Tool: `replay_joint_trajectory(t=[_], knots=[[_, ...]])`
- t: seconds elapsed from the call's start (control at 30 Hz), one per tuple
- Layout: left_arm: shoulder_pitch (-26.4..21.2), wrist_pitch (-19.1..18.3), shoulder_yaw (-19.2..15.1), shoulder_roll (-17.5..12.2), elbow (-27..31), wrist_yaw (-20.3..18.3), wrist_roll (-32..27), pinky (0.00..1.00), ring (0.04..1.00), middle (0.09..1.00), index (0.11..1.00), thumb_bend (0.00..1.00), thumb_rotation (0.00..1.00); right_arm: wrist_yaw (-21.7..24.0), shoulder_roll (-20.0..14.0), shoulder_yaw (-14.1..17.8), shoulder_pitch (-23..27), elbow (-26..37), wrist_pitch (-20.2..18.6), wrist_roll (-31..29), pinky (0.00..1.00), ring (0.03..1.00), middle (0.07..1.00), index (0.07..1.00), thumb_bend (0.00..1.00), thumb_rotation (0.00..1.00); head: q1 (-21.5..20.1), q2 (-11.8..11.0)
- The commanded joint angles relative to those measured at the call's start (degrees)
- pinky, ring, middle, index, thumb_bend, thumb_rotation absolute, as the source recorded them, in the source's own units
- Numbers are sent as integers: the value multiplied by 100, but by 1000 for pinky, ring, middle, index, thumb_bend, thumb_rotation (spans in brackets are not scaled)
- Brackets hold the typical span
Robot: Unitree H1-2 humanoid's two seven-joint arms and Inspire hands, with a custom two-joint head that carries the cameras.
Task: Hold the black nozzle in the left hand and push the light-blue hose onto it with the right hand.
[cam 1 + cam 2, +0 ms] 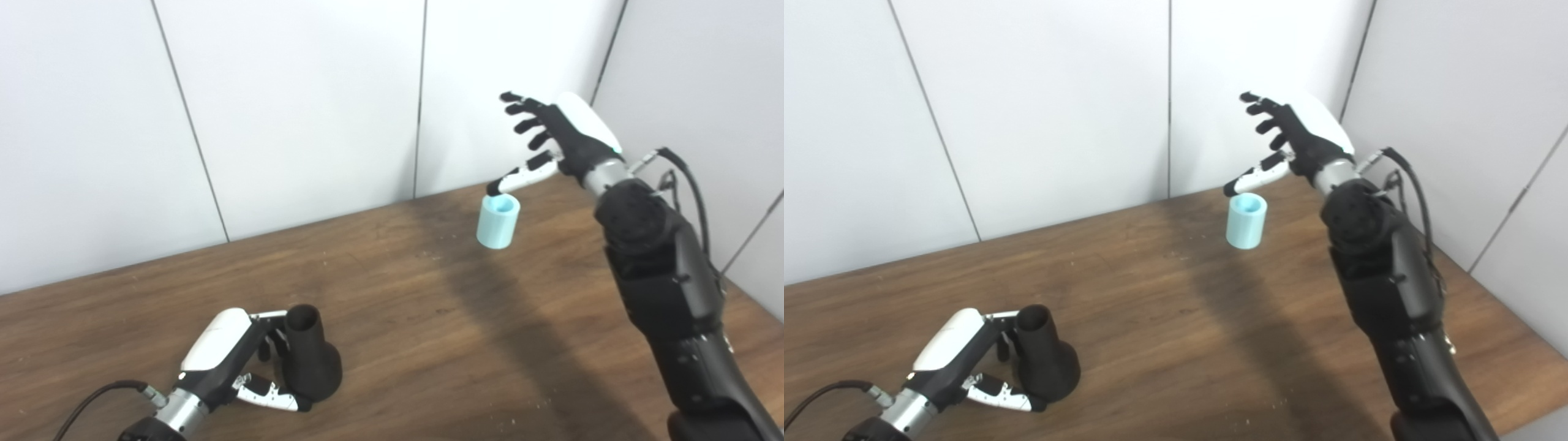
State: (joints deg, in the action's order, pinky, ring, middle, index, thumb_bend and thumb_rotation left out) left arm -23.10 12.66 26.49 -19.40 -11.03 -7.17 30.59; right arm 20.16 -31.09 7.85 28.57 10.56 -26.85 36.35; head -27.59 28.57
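Nearest me, my left hand (226, 361) rests low on the wooden counter (429, 343), its fingers (269, 395) wrapped around the black nozzle (309, 361), which stands upright on its wide base with the narrow open end up. Farther off, toward the back wall, the light-blue hose (498, 221) stands upright on the counter as a short tube. Above and just behind it, my right hand (560, 138) hangs raised, fingers (520, 125) spread, grasping nothing, its thumb pointing down to the hose's rim.
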Motion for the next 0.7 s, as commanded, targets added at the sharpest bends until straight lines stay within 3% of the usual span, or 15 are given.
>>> replay_joint_trajectory(t=[0.0, 0.2, 0.4, 0.53, 0.67], knots=[[261, -162, 37, -363, -351, -336, 265, 479, 475, 477, 485, 526, 0, 25, -165, -27, 415, -155, -4, 171, 675, 845, 869, 882, 837, 107, -6, -3], [274, -34, 7, -354, -387, -295, 238, 475, 479, 481, 484, 526, 0, 736, -170, -143, 753, -824, -6, 547, 680, 896, 919, 901, 885, 124, -7, -14], [286, 22, -27, -339, -437, -307, 243, 471, 469, 477, 487, 526, 0, 1533, -26, -187, 1072, -1535, -7, 1562, 668, 918, 958, 927, 911, 178, -45, -38], [314, -17, -13, -312, -400, -322, 265, 465, 468, 474, 488, 526, 0, 1777, 110, -129, 1257, -1988, -7, 2110, 693, 942, 971, 940, 922, 196, -39, -69], [318, -38, -14, -322, -366, -354, 253, 454, 468, 473, 489, 526, 0, 1798, 151, -170, 1311, -2119, -6, 2314, 793, 968, 977, 943, 926, 211, -28, -64]])
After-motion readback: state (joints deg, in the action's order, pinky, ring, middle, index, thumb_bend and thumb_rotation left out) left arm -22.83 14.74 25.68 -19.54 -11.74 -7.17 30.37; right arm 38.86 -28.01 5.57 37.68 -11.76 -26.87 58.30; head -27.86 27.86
